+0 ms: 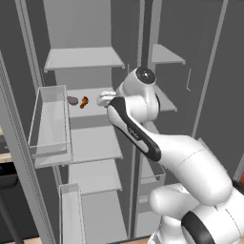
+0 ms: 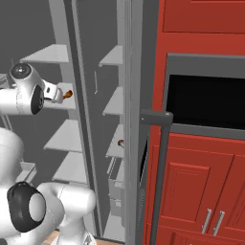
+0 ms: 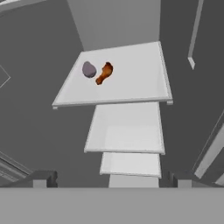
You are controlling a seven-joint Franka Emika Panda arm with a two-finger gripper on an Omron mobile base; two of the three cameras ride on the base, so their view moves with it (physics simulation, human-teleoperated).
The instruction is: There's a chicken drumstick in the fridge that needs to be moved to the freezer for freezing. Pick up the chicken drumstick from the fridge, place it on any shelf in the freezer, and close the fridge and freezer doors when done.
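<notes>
The chicken drumstick [image 3: 104,72] lies on a fridge shelf [image 3: 131,83] just beside a small purple-grey lump [image 3: 89,69]. The gripper [image 3: 109,178] hovers apart, jaws spread, empty.

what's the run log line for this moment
phase: reaching into fridge | gripper: open, empty | drumstick: on shelf beside grey lump | doors: open

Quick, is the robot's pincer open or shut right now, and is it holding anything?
Pincer: open, holding nothing. The small orange-brown chicken drumstick lies on the white fridge shelf, beside a small grey-purple lump.
</notes>
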